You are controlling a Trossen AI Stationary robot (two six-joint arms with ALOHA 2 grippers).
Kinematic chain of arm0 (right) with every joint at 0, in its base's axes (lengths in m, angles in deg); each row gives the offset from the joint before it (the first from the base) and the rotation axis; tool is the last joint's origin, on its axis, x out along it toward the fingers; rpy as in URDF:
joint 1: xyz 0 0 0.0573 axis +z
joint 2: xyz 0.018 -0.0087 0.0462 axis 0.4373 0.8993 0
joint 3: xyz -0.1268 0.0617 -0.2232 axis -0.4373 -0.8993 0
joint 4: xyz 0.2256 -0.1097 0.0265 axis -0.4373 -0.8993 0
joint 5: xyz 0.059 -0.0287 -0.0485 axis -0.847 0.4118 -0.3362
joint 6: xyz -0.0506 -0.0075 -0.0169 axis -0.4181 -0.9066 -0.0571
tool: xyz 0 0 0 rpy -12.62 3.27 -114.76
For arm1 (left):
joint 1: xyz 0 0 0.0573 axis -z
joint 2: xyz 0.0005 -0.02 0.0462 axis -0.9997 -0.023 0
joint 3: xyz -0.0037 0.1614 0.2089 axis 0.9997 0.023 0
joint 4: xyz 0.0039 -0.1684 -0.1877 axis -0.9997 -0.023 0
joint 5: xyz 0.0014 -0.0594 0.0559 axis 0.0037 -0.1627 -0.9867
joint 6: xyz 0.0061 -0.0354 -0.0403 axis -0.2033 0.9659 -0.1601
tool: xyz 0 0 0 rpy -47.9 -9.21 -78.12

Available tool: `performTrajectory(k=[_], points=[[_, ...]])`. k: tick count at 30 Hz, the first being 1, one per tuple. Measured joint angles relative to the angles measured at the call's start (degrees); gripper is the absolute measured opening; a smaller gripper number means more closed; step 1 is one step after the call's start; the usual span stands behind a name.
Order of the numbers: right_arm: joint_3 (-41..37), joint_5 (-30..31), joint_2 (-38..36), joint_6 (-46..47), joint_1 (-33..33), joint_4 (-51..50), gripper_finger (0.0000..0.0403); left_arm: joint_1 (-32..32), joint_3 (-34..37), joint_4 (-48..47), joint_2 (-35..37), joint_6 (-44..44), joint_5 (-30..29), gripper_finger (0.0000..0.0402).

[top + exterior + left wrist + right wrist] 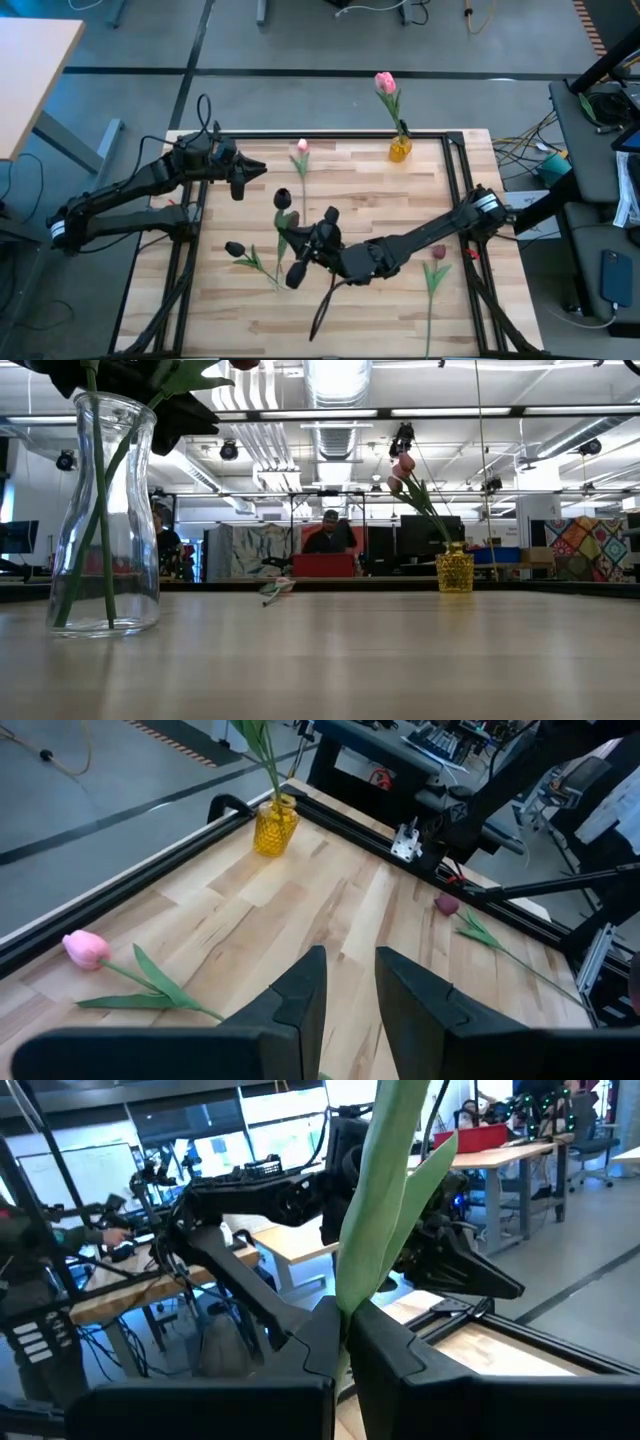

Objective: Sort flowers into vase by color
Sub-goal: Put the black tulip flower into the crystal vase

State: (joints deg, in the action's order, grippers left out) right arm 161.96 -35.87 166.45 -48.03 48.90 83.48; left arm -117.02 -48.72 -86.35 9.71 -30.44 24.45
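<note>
The right gripper (pixel 345 1342) is pinching a tulip stem (pixel 385 1200) by a thin hold, risking slippage during transfer.

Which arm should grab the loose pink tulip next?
Left, probably. The left gripper is open, holds nothing, and sits beside the pink tulip lying on the table. The right gripper is shut on a flower stem, so it is occupied.
</note>
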Motion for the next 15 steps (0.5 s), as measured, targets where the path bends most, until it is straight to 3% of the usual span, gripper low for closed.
performTrajectory(k=[15], points=[[0.4,-2.1,4.8,1.1,-0.3,4.0,0.0012,0.0,0.0,-1.7,0.4,-0.2,0.1,0.0075]])
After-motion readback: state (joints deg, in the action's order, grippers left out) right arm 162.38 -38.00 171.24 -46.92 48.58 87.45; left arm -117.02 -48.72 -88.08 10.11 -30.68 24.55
